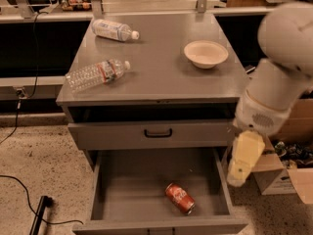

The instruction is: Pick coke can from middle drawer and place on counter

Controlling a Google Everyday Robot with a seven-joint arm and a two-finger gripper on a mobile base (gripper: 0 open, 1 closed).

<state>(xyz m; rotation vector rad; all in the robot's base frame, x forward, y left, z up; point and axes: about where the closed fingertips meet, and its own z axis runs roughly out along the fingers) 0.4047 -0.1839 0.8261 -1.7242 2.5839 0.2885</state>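
White arm (281,77) bent down at right; gripper (237,173) hung just beside middle drawer (127,190) (grip open). Coke can (179,198) laid on side inside.

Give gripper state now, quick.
Gripper: open; it hangs just outside the middle drawer, apart from the coke can lying inside.

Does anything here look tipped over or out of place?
The red-labelled bottle and the far bottle lie sideways on the counter; the coke can lies tipped in the open middle drawer. The gripper hangs right of the drawer.
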